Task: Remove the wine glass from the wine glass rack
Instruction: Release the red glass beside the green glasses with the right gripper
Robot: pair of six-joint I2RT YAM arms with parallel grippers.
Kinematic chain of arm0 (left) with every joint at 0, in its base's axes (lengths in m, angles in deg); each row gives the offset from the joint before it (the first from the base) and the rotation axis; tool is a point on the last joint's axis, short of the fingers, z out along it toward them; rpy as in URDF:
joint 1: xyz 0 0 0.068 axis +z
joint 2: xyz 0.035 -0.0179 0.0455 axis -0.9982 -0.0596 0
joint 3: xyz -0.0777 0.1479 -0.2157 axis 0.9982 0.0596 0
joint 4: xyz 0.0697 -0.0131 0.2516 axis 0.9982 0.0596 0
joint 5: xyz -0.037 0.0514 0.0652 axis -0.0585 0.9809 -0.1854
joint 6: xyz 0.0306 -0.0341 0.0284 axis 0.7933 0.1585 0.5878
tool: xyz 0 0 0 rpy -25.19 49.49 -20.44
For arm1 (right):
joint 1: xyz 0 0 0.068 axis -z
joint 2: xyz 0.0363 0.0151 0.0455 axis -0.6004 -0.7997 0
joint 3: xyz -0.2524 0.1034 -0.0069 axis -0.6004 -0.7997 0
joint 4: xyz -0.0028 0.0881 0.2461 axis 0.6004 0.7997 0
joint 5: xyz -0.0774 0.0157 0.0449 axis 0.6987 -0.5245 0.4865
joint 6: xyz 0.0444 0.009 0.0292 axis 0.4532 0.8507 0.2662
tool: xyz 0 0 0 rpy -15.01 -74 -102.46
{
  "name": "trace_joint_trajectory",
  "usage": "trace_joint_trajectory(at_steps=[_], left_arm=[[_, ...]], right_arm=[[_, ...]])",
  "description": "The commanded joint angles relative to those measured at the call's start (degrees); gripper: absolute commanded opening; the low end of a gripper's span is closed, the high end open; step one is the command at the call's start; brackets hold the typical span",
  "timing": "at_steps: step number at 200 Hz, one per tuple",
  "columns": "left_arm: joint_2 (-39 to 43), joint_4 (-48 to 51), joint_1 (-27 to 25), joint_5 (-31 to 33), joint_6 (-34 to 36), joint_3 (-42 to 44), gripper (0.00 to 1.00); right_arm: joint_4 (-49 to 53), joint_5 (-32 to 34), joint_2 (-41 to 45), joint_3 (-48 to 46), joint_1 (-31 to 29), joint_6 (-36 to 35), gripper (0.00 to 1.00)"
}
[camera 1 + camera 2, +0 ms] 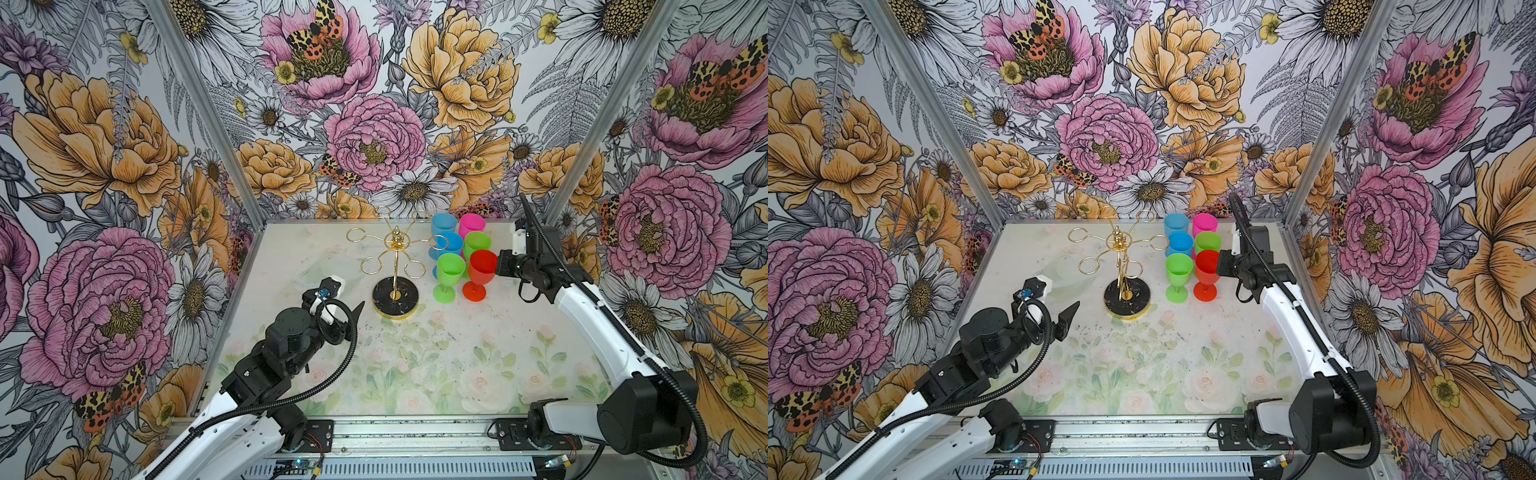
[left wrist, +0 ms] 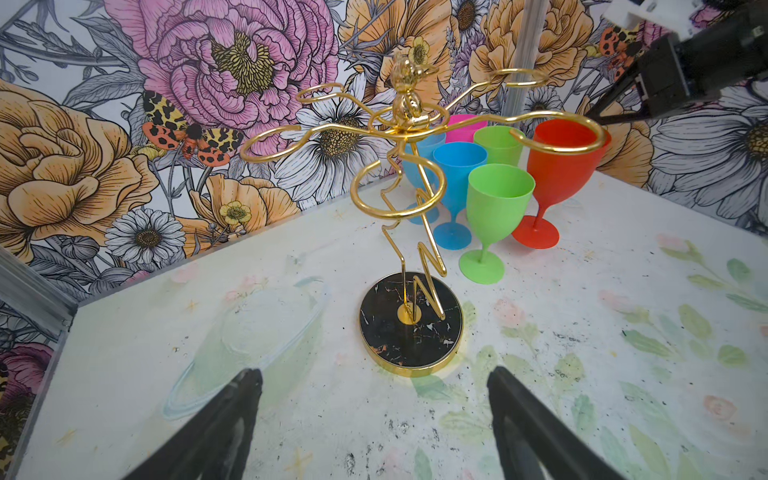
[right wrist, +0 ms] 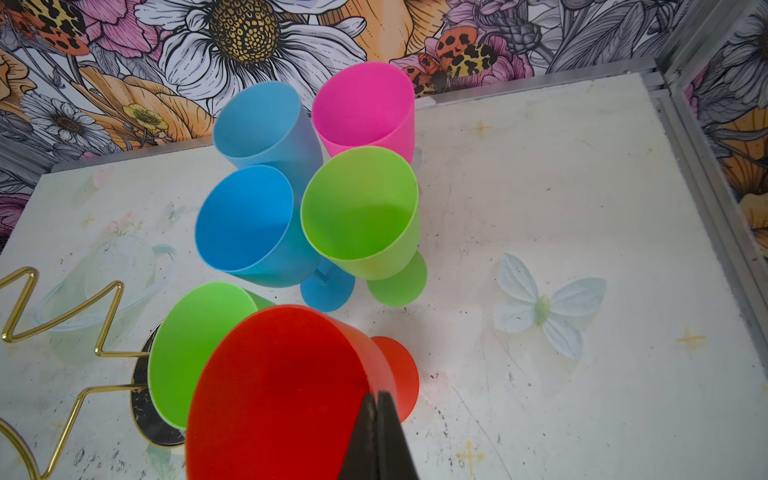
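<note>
Wine glass rack point(image 1: 395, 293) stands on table point(image 1: 415, 365), approx centre, toward back wall. Just R of it: six glasses point(image 1: 476, 243) on table, 2 cols x 3 rows, running front to back. Front-left glass point(image 1: 449, 270) is nearest the rack, just beside its base. Front-right glass point(image 1: 482, 268) is next to it on R. Rearmost two are close to back wall. Left gripper point(image 2: 374, 371) is over table, front-L of rack base, apart from it. Right gripper point(image 3: 376, 399) is R of the cluster, at front-right glass's rim. Prob. touching, hard to tell.

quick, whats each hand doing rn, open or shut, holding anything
left hand: open, empty
right hand: shut, tips at the red glass rim; whether it grips the rim cannot be told
</note>
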Motion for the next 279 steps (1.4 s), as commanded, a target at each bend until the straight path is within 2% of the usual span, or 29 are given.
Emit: trace_joint_trajectory(at_steps=[1,118,279], left_arm=[[1.28,0.42,1.04,-2.57,-1.05,0.85,0.87],[2.35,0.78,2.81,-2.71,-1.26,1.34,0.88],[2.39,0.97,3.14,-2.76,-1.15,1.46,0.88]], right_arm=[[-3.66,1.13,-0.72,-0.83,0.52,0.45,0.0],[-9.27,-0.34,-2.41,-4.59,0.75,1.24,0.0],[-10.41,-0.94,-3.66,-6.71,0.75,1.79,0.0]])
